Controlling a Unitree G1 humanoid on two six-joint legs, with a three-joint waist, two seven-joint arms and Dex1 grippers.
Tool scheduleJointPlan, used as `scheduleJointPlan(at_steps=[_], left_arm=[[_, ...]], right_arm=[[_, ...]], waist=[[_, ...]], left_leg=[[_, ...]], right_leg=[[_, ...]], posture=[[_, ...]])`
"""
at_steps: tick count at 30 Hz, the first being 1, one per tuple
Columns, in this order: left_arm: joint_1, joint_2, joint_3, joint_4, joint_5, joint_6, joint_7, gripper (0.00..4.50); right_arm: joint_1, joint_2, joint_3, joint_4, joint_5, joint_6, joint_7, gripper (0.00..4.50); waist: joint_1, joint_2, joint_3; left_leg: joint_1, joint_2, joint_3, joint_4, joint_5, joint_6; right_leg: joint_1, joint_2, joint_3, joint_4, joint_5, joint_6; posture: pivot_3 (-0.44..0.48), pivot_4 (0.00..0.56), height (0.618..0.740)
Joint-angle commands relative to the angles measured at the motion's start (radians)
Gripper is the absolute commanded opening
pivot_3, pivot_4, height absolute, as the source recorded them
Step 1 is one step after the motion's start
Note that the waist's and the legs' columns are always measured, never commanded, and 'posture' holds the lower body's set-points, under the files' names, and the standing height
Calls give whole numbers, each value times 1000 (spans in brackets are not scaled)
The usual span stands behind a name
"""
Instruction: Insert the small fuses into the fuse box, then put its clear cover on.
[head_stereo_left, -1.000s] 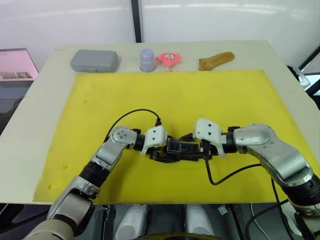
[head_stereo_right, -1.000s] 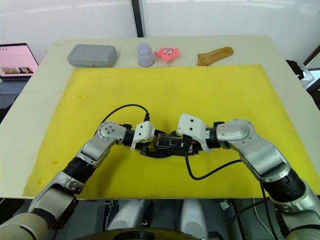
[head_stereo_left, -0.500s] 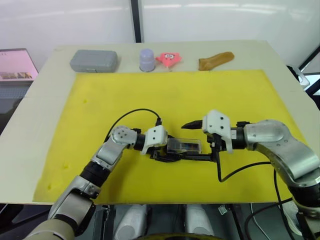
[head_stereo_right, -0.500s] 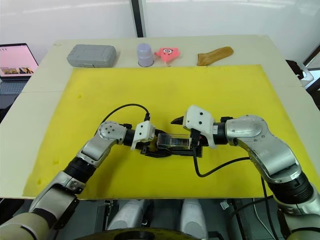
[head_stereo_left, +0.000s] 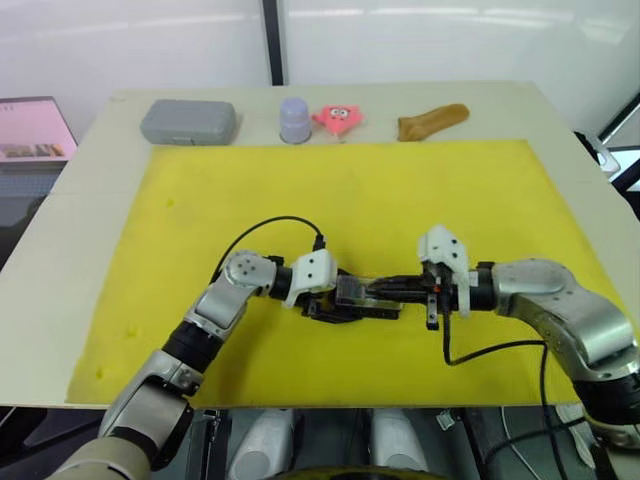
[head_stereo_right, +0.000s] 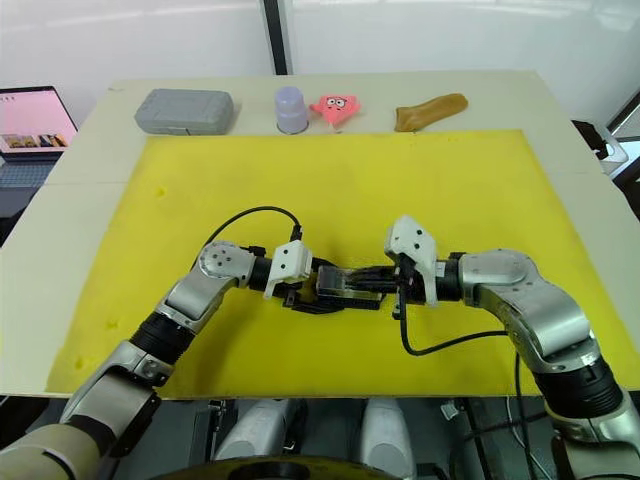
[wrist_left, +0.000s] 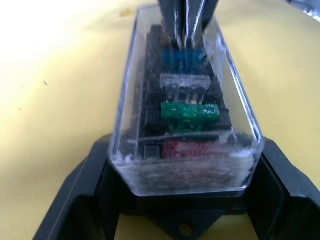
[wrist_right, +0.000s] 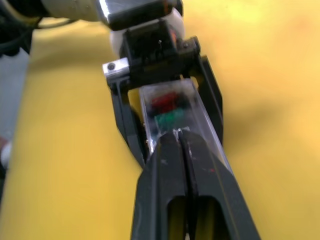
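The black fuse box (head_stereo_left: 345, 309) lies on the yellow mat (head_stereo_left: 350, 190), with my left gripper (wrist_left: 185, 150) shut on its sides. The clear cover (wrist_left: 131, 100) sits over the box. Through it I see the small fuses in a row: red (wrist_left: 192, 149), green (wrist_left: 190, 111), white (wrist_left: 184, 80) and blue (wrist_left: 182, 55). My right gripper (wrist_right: 179, 134) is shut, empty, and reaches in from the right. Its joined fingertips (head_stereo_left: 374, 287) rest on top of the cover at the end away from the left wrist.
Along the table's far edge stand a grey case (head_stereo_left: 188, 121), a lavender cup (head_stereo_left: 294, 119), a pink toy (head_stereo_left: 338, 116) and a brown object (head_stereo_left: 432, 120). A laptop (head_stereo_left: 30, 128) sits off the table's left side. Black cables loop over the mat by both wrists.
The right gripper opened wide and drew back to the right, then shut and laid its tips on the cover. The left gripper and the box have stayed put.
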Motion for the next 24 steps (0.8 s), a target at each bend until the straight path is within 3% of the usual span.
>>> scheduleJointPlan(at_steps=[1, 6, 18, 24], left_arm=[[-15, 5, 23, 21, 14, -6, 19, 2628], [-14, 2, 22, 27, 17, -14, 18, 2628], [0, -18, 11, 35, 27, -30, 33, 2628], [-7, -20, 13, 47, 30, -33, 31, 2628]], right_arm=[[54, -42, 26, 9, -46, 9, 3, 34], [58, -40, 30, 1, -59, 5, -28, 34], [-74, 50, -31, -98, 101, 108, -74, 34], [-54, 43, -10, -102, 115, 148, -82, 34]], waist=[[0, -1, -1], [0, -2, -1], [2, -1, -1], [6, -1, -1]], left_leg=[[1, 0, 0, 0, 0, 0], [12, 1, -1, -2, 0, 0], [11, 1, -2, -2, 0, 0], [11, 0, -2, -2, 0, 0]], right_leg=[[1, 0, 0, 0, 0, 0], [12, 1, 0, -3, 0, 0], [12, 1, -1, -3, 0, 0], [13, 0, -1, -3, 0, 0]], posture=[[0, 150, 740], [0, 150, 740], [0, 150, 740], [0, 150, 740]])
